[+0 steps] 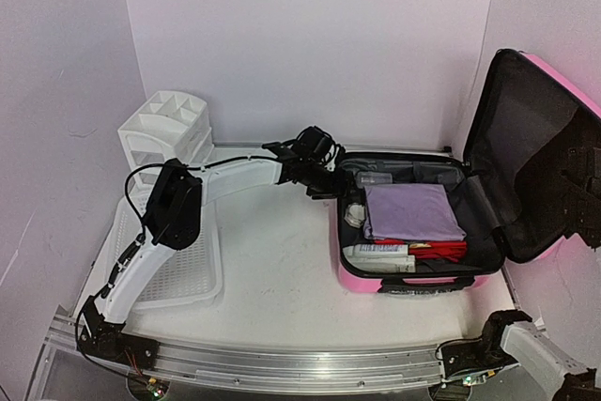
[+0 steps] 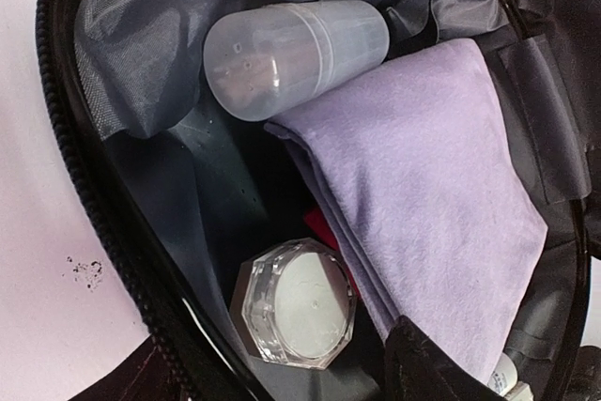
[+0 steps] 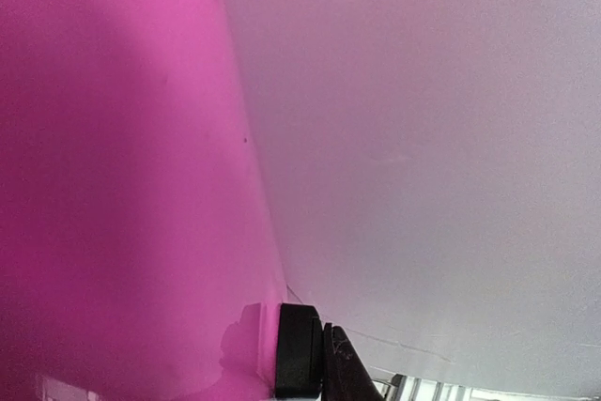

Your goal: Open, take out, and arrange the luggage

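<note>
Pink luggage holds one cloth, one jar.

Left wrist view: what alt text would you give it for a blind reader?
Close-up inside the open luggage: a folded lavender cloth fills the right side, a translucent bottle lies on its side above it, and a clear faceted jar of white contents sits lower left.

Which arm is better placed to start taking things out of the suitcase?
The left. Its end effector hovers over the left end of the open pink suitcase, its camera looking straight at the bottle, jar and lavender cloth inside. The right arm is raised beside the open lid, outside the case.
</note>
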Controlling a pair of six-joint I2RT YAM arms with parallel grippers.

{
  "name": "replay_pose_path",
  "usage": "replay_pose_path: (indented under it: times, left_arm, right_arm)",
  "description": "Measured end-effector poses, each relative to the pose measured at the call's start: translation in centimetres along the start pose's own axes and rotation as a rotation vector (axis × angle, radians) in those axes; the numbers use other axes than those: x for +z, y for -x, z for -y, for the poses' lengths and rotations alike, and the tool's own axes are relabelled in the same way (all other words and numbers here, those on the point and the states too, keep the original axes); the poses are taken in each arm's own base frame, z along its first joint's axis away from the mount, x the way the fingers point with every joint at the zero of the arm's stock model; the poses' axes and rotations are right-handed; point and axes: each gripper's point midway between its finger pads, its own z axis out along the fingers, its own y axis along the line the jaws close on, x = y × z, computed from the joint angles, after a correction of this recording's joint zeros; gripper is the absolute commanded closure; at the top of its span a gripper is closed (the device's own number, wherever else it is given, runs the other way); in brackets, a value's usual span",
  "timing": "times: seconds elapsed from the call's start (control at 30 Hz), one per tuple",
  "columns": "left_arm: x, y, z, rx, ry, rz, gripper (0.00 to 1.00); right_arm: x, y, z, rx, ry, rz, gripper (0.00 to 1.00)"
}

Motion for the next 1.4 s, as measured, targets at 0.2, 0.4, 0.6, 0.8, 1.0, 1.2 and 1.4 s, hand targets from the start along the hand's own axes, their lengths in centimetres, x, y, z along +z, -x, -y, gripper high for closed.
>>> replay_pose_path:
  times: [0.2,0.4,0.6,0.8,1.0,1.2,1.4]
  left_arm:
    - [0.2,0.1,-0.2,-0.033,-0.029,0.003,0.26]
    - [-0.9,-1.6,0.3,0.006,-0.077,-0.038,0.21]
    - [-5.2,-0.6,3.3,0.09,-0.145,-0.005,0.1]
    - [-10.0,0.1,6.5,0.182,-0.22,0.06,0.1]
    - [-13.4,-0.5,7.3,0.238,-0.228,0.086,0.09]
    - [-14.8,-2.4,5.6,0.249,-0.181,0.074,0.1]
    - [-19.0,-3.6,3.6,0.286,-0.072,0.103,0.11]
  right_arm:
    - [0.0,0.2,-0.4,-0.026,0.006,-0.009,0.42]
    - [-0.8,0.7,-0.2,-0.152,0.044,-0.003,0.02]
    - [-3.0,0.5,1.2,-0.17,0.135,-0.018,0.02]
    - [-6.4,-0.1,3.8,-0.066,0.277,-0.028,0.02]
    - [-9.4,1.9,7.4,0.011,0.299,0.044,0.02]
    - [-9.8,1.1,6.8,-0.102,0.351,0.02,0.02]
    - [-12.9,-1.3,1.3,-0.306,0.72,-0.05,0.02]
